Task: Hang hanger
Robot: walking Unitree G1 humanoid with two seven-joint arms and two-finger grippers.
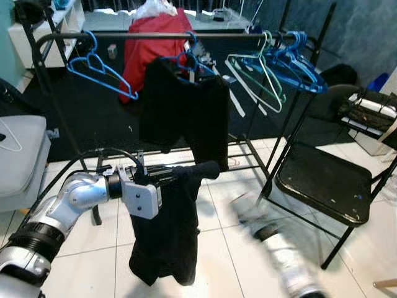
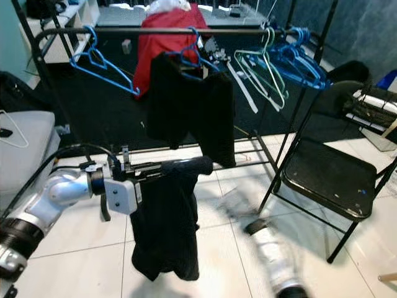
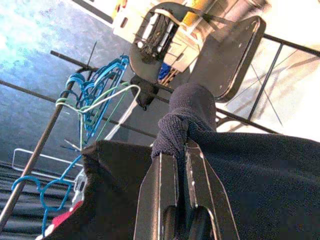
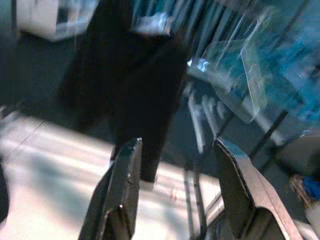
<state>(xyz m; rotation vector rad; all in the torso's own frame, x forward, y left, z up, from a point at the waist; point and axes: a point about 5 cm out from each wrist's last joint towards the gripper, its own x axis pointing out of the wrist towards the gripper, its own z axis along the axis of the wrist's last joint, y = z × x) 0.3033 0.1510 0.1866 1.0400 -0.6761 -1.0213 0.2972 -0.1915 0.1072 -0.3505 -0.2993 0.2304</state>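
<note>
While the clothes rack spans the back of the scene with its bar running side to side, the folding chair stands just to its right on the white tile floor. On the bar hang a black garment on a blue hanger, a lone blue hanger to its left, a pale green hanger and a bunch of blue hangers to its right. A red garment sits behind the bar.

In front of the rack and below its bar, the left gripper reaches across toward the robot's right with its fingers pinched nearly together on a dark cloth. The cloth drapes over the fingers, bunched into a rolled end at the tips that points toward the chair; the rest hangs straight down, long axis vertical, clear of the floor. Whether a hanger is inside the cloth cannot be told.

Low on the right, the right gripper is a blur above the tiles; its wrist view shows its fingers spread wide, holding nothing.
</note>
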